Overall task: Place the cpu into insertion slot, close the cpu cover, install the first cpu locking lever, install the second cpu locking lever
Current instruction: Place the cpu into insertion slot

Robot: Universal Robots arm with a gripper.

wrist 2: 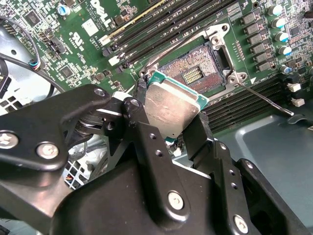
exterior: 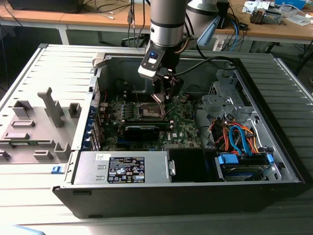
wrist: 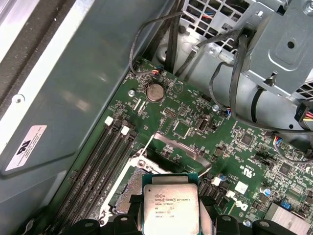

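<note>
Cpu (wrist 2: 171,108) is clenched by its edges in my hand (wrist 2: 168,115), kept level close over the insertion slot (wrist 2: 193,73) to seat squarely; the cpu cover (wrist: 178,149) stands raised, leaving the socket clear.

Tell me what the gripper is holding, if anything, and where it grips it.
The black gripper holds the small flat square silvery-grey cpu, clamped by two opposite side edges, with its top face left bare.
</note>
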